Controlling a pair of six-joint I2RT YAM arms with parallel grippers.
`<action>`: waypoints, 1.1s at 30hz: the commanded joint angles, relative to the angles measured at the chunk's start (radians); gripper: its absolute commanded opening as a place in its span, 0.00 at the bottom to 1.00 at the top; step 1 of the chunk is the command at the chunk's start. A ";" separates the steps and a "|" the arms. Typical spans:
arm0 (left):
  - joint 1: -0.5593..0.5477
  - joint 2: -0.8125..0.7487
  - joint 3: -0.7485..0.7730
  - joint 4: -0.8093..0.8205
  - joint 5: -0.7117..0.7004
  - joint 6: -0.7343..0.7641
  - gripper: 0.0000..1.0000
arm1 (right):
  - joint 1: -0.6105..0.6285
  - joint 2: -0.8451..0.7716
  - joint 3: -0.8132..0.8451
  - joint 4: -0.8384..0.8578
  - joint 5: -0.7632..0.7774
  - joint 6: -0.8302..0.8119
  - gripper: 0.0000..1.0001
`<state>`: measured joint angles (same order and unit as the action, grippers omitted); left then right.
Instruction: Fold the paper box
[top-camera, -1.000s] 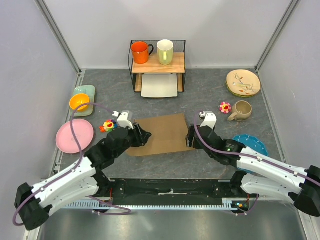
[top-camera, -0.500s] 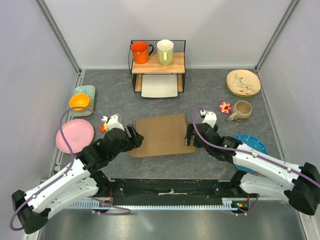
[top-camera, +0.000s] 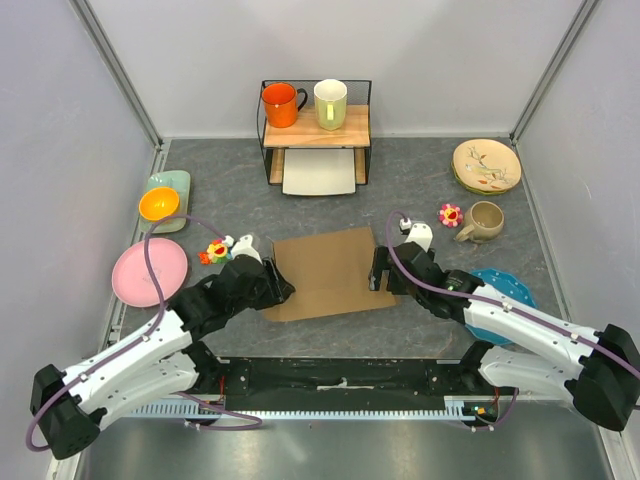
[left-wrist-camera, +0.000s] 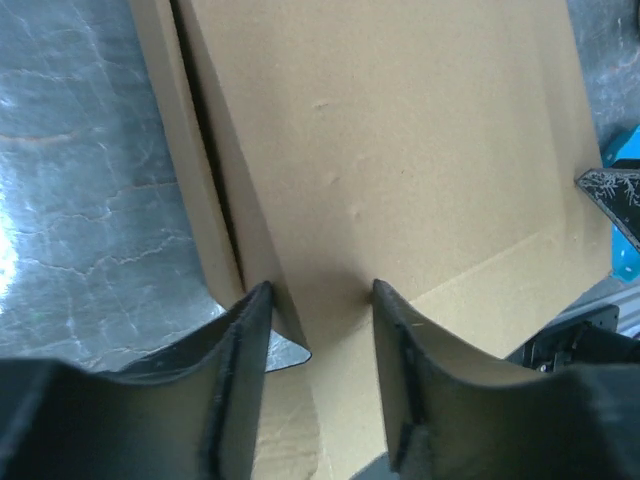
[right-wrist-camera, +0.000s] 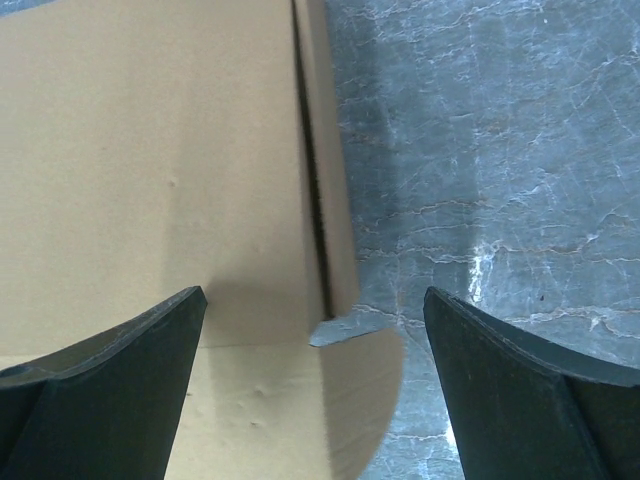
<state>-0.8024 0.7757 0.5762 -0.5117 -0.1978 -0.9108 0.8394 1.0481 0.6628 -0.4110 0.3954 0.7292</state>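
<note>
The paper box (top-camera: 325, 270) is a flat brown cardboard sheet in the middle of the table, with its narrow side flaps partly raised. My left gripper (top-camera: 280, 290) is at the sheet's left edge. In the left wrist view the box (left-wrist-camera: 400, 150) fills the frame, and the left gripper (left-wrist-camera: 318, 300) is partly open and straddles the raised left flap, holding nothing. My right gripper (top-camera: 377, 270) is at the right edge. In the right wrist view the right gripper (right-wrist-camera: 315, 310) is wide open above the box (right-wrist-camera: 150, 150) and its partly raised right flap.
A wooden shelf at the back holds an orange mug (top-camera: 281, 103) and a green mug (top-camera: 330, 102), with a white tray (top-camera: 320, 172) beneath. On the left are a pink plate (top-camera: 149, 272), an orange bowl (top-camera: 158, 203) and a toy (top-camera: 216, 250). On the right are a beige mug (top-camera: 485, 221), a patterned plate (top-camera: 486, 165) and a blue plate (top-camera: 505, 285).
My left gripper drew back to the left off the box, then came back onto its left edge. The box shifted slightly right. My right gripper opened wider at the right edge.
</note>
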 joint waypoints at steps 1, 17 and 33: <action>0.002 0.007 -0.059 0.122 0.095 -0.046 0.46 | 0.000 0.006 0.003 0.026 -0.049 0.002 0.98; 0.009 0.094 -0.079 -0.010 -0.068 -0.011 0.56 | -0.002 0.010 -0.069 0.012 -0.013 0.006 0.84; 0.014 0.175 0.106 -0.090 -0.311 0.104 0.69 | -0.019 -0.049 0.038 -0.035 0.092 -0.053 0.96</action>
<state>-0.7990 1.0023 0.6048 -0.5831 -0.3687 -0.8761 0.8394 1.0306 0.5865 -0.4297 0.4042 0.7113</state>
